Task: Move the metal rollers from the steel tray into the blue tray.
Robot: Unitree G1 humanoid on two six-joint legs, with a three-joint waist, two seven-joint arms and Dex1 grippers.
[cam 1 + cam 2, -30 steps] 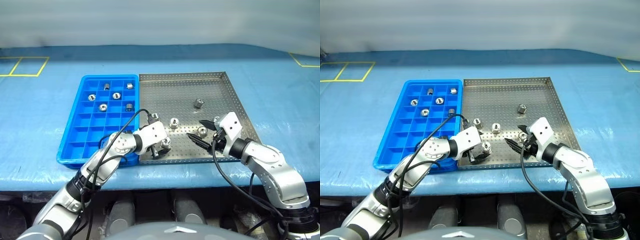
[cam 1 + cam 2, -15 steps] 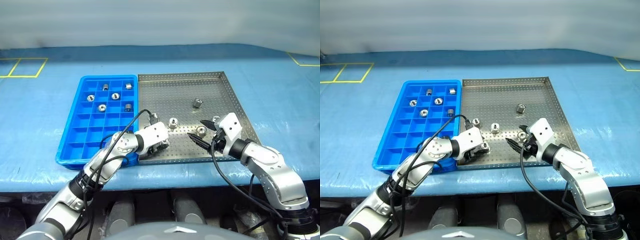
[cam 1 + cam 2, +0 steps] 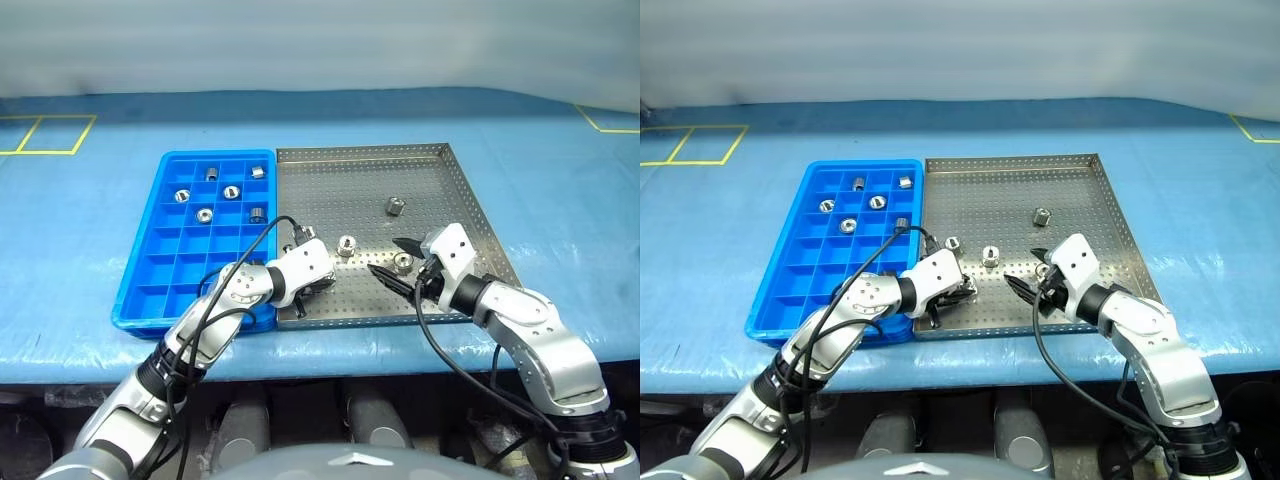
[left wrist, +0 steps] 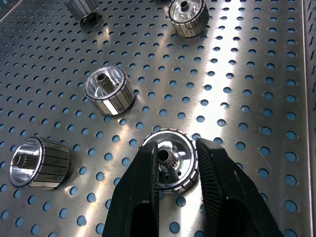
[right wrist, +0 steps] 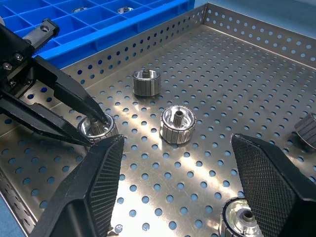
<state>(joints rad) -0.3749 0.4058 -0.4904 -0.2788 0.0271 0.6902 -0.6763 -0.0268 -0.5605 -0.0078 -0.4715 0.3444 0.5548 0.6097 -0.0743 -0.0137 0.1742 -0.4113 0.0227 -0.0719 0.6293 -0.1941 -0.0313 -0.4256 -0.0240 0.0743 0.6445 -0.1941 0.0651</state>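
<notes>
the metal rollers [image 4: 107, 91] are split: six sit in the far cells of the blue tray [image 3: 160, 272], the others lie on the steel tray [image 3: 440, 190] beside it. at the steel tray's near edge, close to the blue tray, the left gripper [image 4: 174, 170] has just snapped its fingers together on one roller [image 4: 170, 157], one finger in the centre hole and the other on the rim; a second ago they stood wide apart. that roller now looks ready to lift. the right gripper [image 5: 177, 182], fingers apart, holds nothing, hovering over another roller [image 5: 240, 220] near the steel tray's middle.
</notes>
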